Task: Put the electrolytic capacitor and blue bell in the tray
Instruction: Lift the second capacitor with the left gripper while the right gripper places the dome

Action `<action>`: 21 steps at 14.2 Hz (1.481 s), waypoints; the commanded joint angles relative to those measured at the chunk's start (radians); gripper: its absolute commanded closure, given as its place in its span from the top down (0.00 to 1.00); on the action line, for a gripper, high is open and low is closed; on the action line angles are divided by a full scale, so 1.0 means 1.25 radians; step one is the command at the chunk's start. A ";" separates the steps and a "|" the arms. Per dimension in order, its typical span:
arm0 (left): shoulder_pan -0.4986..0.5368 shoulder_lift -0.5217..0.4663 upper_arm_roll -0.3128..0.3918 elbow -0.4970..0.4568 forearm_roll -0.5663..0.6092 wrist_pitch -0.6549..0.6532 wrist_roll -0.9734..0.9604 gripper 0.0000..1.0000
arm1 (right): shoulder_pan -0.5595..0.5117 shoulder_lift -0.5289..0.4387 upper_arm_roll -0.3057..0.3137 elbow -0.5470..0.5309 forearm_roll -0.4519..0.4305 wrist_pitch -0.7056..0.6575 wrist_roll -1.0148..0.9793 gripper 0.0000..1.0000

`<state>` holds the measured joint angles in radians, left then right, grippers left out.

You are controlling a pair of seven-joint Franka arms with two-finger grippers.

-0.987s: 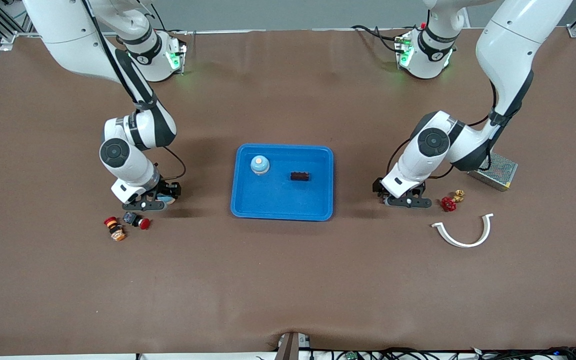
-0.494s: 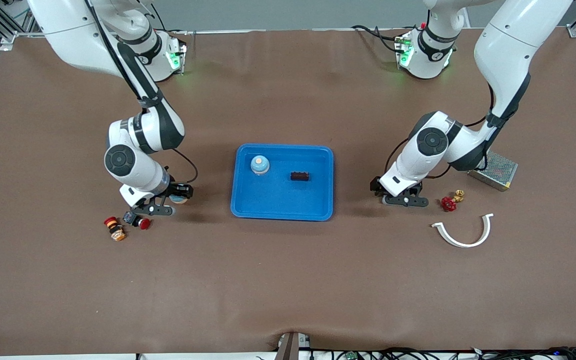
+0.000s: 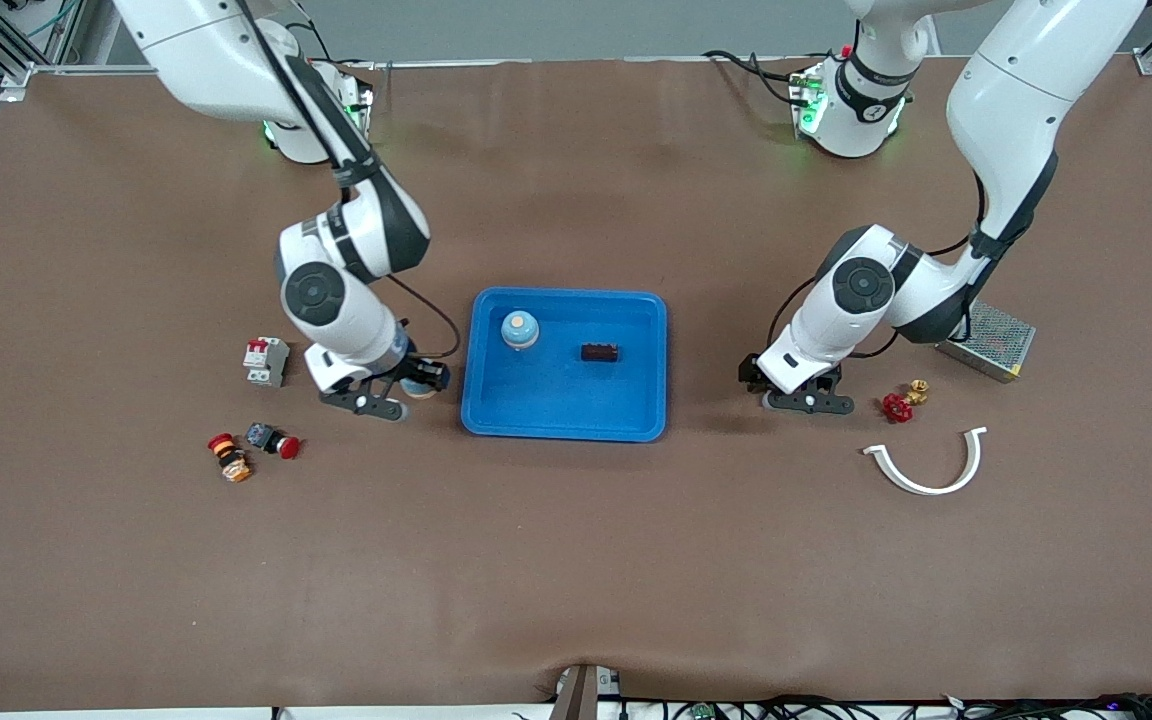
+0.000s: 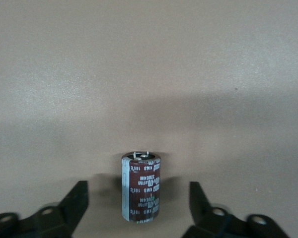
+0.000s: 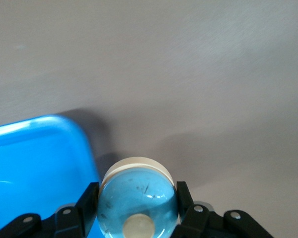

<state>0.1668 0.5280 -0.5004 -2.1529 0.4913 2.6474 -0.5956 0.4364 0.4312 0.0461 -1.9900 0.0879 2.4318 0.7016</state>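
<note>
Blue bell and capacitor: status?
Right gripper shut on blue bell, beside tray. Left gripper open around capacitor on table. Tray already holds another bell and a dark block.

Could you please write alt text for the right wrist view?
The right gripper holds a blue bell with a cream base between its black fingers, above the brown table. A rounded corner of the bright blue tray lies just beside it.
</note>
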 commanded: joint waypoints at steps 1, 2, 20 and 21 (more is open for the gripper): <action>0.013 0.002 -0.008 0.001 0.019 0.010 0.004 0.52 | 0.053 0.016 -0.004 0.035 0.012 -0.013 0.090 0.39; 0.013 0.003 -0.008 0.002 0.019 0.010 0.006 0.41 | 0.070 0.030 -0.005 0.052 0.012 -0.013 0.118 0.39; -0.009 -0.031 -0.066 0.074 0.000 -0.078 -0.671 0.00 | 0.142 0.180 -0.010 0.183 0.000 0.001 0.218 0.40; -0.008 -0.031 -0.084 0.101 0.000 -0.114 -0.717 0.00 | 0.143 0.183 -0.010 0.188 0.000 0.001 0.220 0.40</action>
<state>0.1574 0.5167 -0.5672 -2.0781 0.4908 2.5936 -1.3679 0.5946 0.6397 0.0432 -1.7882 0.0896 2.4377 0.9443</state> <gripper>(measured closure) 0.661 0.330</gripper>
